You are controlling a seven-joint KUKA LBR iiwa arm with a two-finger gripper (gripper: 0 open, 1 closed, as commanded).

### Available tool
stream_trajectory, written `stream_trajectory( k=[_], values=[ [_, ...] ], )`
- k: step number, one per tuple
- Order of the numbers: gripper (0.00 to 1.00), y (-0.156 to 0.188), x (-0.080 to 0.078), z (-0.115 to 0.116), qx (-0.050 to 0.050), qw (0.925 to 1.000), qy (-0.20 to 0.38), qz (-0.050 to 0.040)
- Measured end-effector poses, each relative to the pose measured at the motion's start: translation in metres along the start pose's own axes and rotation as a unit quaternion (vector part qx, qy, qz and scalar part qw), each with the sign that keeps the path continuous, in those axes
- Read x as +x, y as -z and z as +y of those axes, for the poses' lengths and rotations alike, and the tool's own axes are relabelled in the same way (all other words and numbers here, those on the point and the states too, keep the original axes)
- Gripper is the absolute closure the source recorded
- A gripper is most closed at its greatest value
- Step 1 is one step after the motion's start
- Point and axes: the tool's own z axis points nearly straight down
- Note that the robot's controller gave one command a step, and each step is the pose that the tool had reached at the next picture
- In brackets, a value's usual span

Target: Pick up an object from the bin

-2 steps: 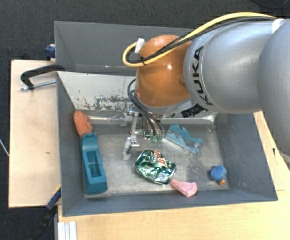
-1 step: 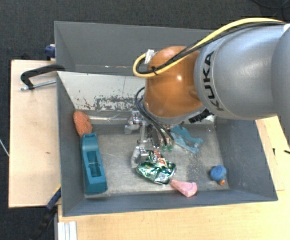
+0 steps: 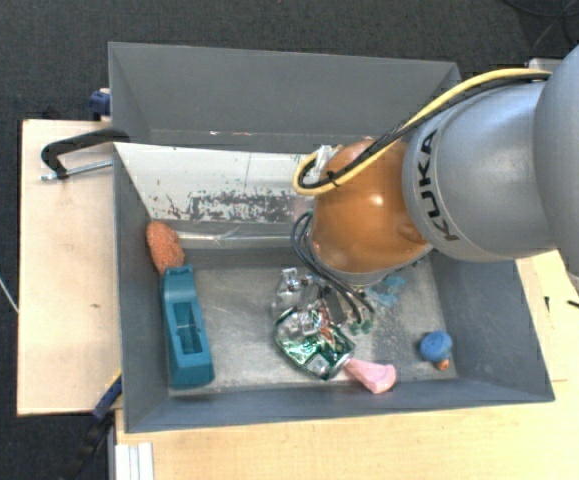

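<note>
My gripper (image 3: pixel 314 300) reaches down near the bin's middle, just under the arm's orange cover. Right below it, toward the front wall, lies a crushed green and silver drink can (image 3: pixel 314 348); the gripper's lower end stands over the can's upper edge, and whether it touches is hidden. A pink lump (image 3: pixel 372 375) lies against the can's right side at the front wall. A small pale blue piece (image 3: pixel 393 288) shows to the right of the gripper, partly hidden by the cover.
A teal rectangular box (image 3: pixel 186 328) lies along the left wall. An orange oval thing (image 3: pixel 164 245) sits in the back left corner. A blue ball with an orange spot (image 3: pixel 435 347) rests at the right. The arm covers the bin's back right part.
</note>
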Motion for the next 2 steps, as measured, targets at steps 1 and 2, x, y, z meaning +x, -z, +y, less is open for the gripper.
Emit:
stream_trajectory(
  k=[1, 2],
  values=[
    [1.0, 0.0, 0.0, 0.0, 0.0, 1.0, 0.0, 0.0],
    [1.0, 0.128, -0.006, 0.027, 0.0, 1.0, 0.006, -0.0024]
  ],
)
